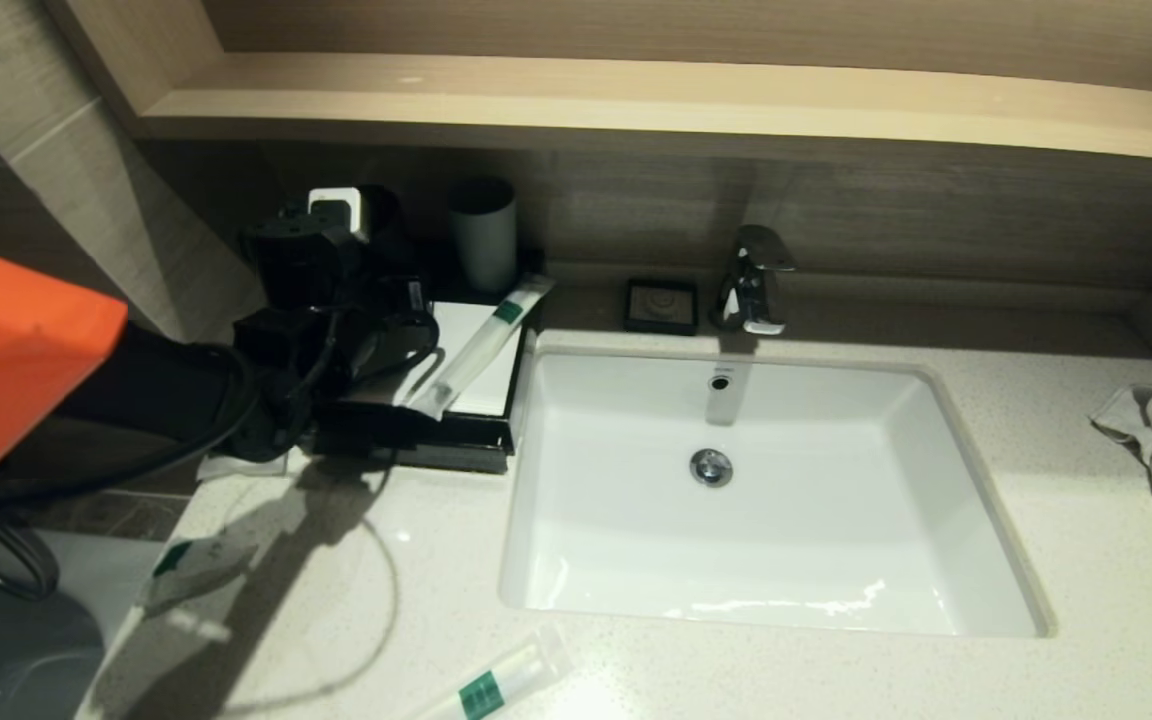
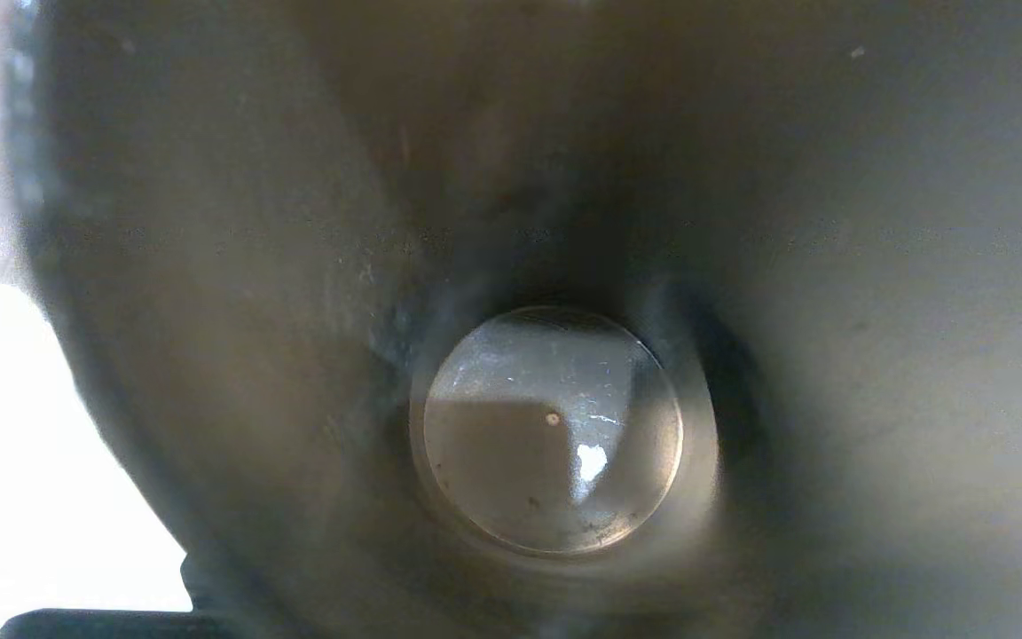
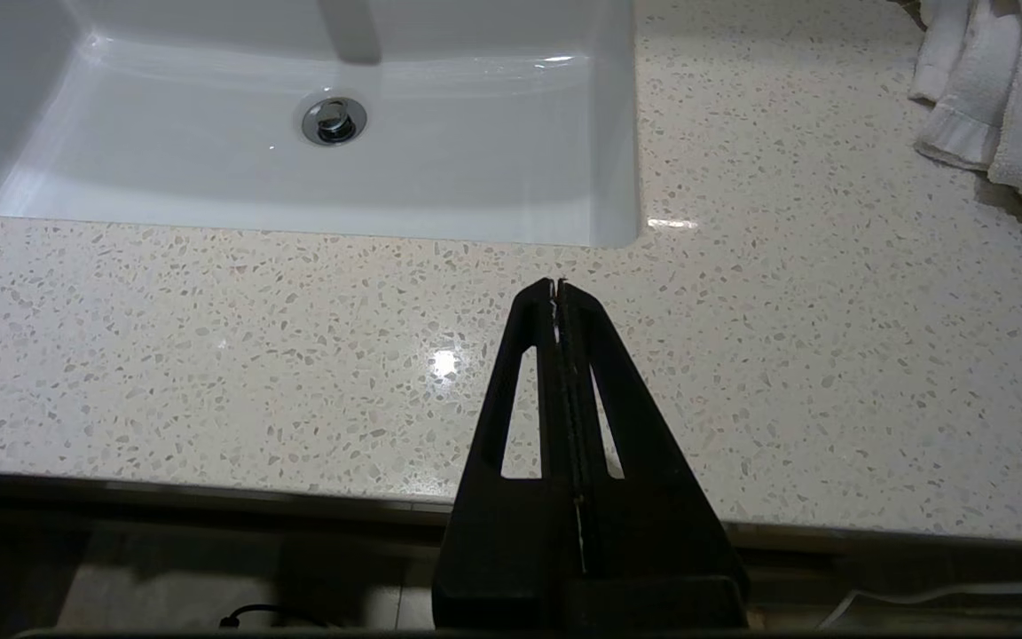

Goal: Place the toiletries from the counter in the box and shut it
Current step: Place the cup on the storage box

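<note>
Three toiletry packets showed: one long tube lay slantwise across the box at the back left of the counter; a flat sachet lay in shadow near the counter's left edge; a second tube was cut off at the front edge. The left claw hung over the box, partly open, most likely holding a cup; the left wrist view showed mostly a cup's dark inside. The right claw was closed, empty, above the counter's front.

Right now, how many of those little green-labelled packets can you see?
3. One long tube lies across the box, one sachet on the counter's left edge, one tube at its front edge. The arm may hide others.
</note>
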